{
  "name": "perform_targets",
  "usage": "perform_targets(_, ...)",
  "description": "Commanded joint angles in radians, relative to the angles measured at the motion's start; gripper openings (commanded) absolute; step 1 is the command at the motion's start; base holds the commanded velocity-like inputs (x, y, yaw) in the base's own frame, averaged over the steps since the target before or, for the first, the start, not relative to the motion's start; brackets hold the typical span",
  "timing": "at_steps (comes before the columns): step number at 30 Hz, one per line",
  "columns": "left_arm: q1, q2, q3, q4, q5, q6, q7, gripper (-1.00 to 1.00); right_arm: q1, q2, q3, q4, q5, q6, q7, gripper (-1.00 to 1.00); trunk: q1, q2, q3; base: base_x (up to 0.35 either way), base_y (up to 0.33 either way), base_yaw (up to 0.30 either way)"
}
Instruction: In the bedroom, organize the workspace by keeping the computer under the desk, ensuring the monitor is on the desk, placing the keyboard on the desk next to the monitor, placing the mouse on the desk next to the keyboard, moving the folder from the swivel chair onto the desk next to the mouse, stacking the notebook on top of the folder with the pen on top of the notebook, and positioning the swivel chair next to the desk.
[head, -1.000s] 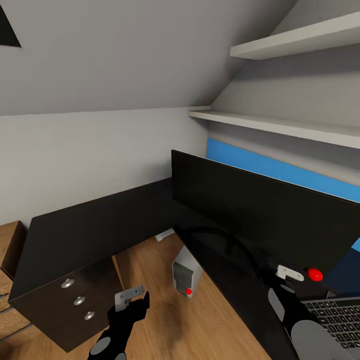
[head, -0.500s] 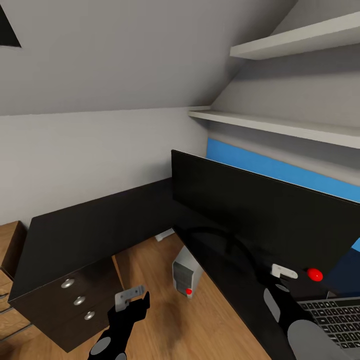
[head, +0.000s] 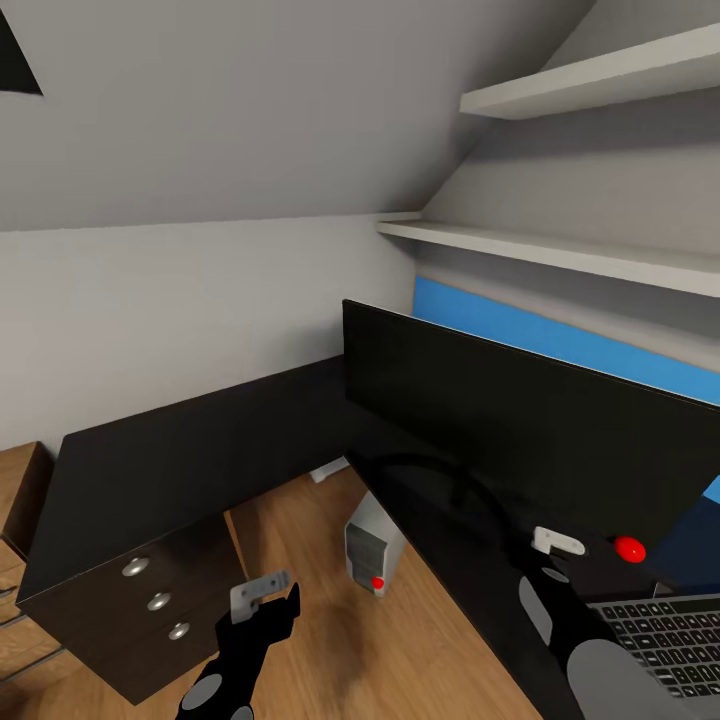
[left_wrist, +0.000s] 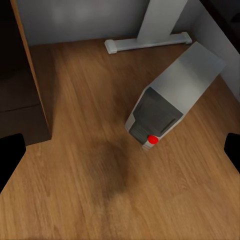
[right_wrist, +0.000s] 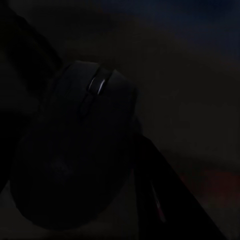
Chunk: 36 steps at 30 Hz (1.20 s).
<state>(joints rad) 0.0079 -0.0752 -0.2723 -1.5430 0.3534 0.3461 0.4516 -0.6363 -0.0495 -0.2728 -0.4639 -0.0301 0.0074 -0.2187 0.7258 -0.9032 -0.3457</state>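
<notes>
Black desk, monitor — right claw holding mouse

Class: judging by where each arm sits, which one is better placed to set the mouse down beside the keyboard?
Right. Its tool is over the desk by the keyboard, mouse close before it; the left tool hangs over the floor near the computer.

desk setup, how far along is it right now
Looks done: the monitor stands on the desk, the keyboard lies beside it, and the computer sits on the floor under the desk. In hand: the right wrist view shows the mouse close up, dimly lit, with the right gripper near the monitor's base. The left gripper hangs empty. Left: folder, notebook, pen and chair.
</notes>
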Motion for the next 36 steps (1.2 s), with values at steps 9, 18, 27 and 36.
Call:
perform_targets(9,0.0,0.0,-0.001,-0.002,0.007,0.003,0.008,1.0,0.0,0.031,0.006,0.0,0.006,-0.014,-0.005,-1.0,0.0,-0.001,-0.001,0.0,0.0,0.0)
perform_targets(18,0.0,0.0,-0.002,-0.002,0.007,0.004,0.008,1.0,0.001,0.074,0.004,0.001,0.085,-0.035,-0.011,-1.0,0.0,-0.001,-0.001,0.0,0.0,0.125)
perform_targets(27,0.0,0.0,-0.002,0.013,0.006,0.003,0.007,1.0,0.001,0.083,0.005,0.001,0.087,-0.035,-0.012,-1.0,0.0,-0.001,-0.001,0.0,0.0,0.262)
perform_targets(36,0.0,0.001,-0.013,0.179,0.005,-0.005,0.007,1.0,0.004,0.144,0.004,0.005,0.125,-0.036,-0.019,-1.0,0.0,-0.001,-0.001,0.0,0.0,0.265)
